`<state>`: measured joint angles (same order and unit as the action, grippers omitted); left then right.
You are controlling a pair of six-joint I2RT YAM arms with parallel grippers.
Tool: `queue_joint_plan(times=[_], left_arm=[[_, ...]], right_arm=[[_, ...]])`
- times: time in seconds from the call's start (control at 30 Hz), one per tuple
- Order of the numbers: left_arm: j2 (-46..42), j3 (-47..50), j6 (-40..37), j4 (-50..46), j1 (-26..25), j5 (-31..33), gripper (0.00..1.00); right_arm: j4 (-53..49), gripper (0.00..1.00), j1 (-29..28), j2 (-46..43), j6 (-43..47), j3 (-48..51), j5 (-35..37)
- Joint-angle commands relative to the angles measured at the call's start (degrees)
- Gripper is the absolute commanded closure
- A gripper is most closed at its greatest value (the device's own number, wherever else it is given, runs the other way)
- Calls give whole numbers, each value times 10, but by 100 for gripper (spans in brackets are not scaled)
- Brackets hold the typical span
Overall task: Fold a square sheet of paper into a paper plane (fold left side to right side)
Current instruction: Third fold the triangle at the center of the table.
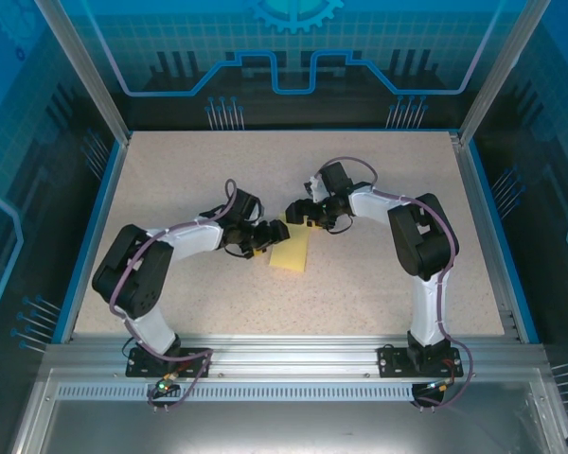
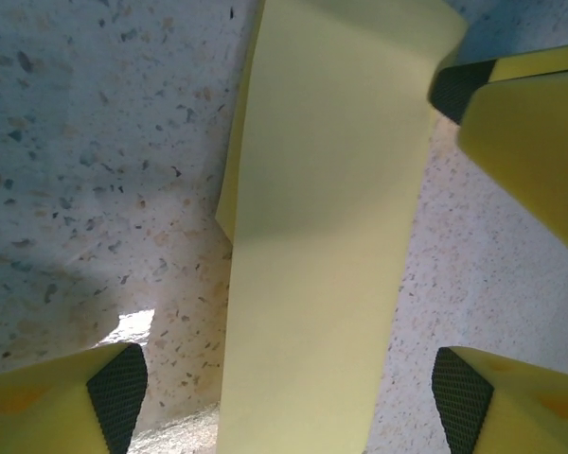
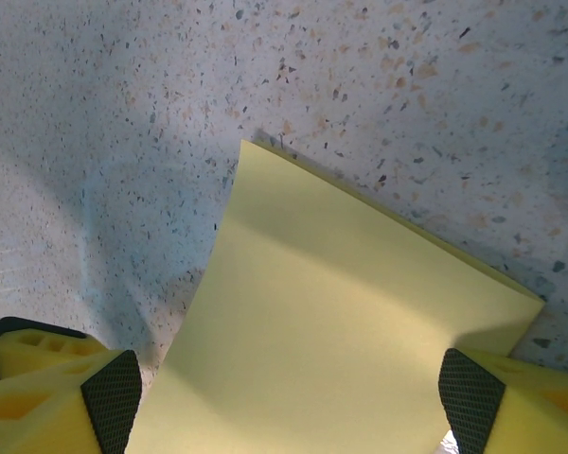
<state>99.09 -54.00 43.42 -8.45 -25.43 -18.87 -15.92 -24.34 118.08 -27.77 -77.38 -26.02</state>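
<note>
The square sheet of paper [image 1: 292, 253], pale yellow, lies near the table's middle, doubled over into a narrow strip. In the left wrist view the sheet of paper [image 2: 322, 236] runs up between my left gripper's [image 2: 284, 397] wide-apart pads [image 2: 118, 392], touching neither, with a lower layer peeking out on its left. My left gripper [image 1: 273, 234] hovers at the sheet's upper left, open. My right gripper [image 1: 298, 214] is just above the sheet's top edge, open. In the right wrist view the paper [image 3: 341, 322] curves up between the right gripper's [image 3: 289, 397] pads [image 3: 469, 397], a second layer edging out beneath.
The two grippers stand very close together over the paper; a yellow finger of the right gripper [image 2: 525, 132] shows at the upper right of the left wrist view. The speckled table [image 1: 360, 293] is bordered by a blue rim [image 1: 483, 208] and cage posts.
</note>
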Motion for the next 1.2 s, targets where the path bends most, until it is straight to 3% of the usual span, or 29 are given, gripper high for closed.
queue_joint_plan(times=[0.0,0.53,0.77,1.17], left_arm=[[24,-20,2,13,4,-33,18],[75,-26,38,82,4,-66,32],[70,-29,40,94,5,-64,46],[52,-12,31,70,4,-36,61]], right_arm=[[-24,14,-1,18,9,-4,-11],[-17,14,-2,17,9,0,-20],[-17,14,-1,15,10,0,-22],[-16,14,-2,10,17,0,-18]])
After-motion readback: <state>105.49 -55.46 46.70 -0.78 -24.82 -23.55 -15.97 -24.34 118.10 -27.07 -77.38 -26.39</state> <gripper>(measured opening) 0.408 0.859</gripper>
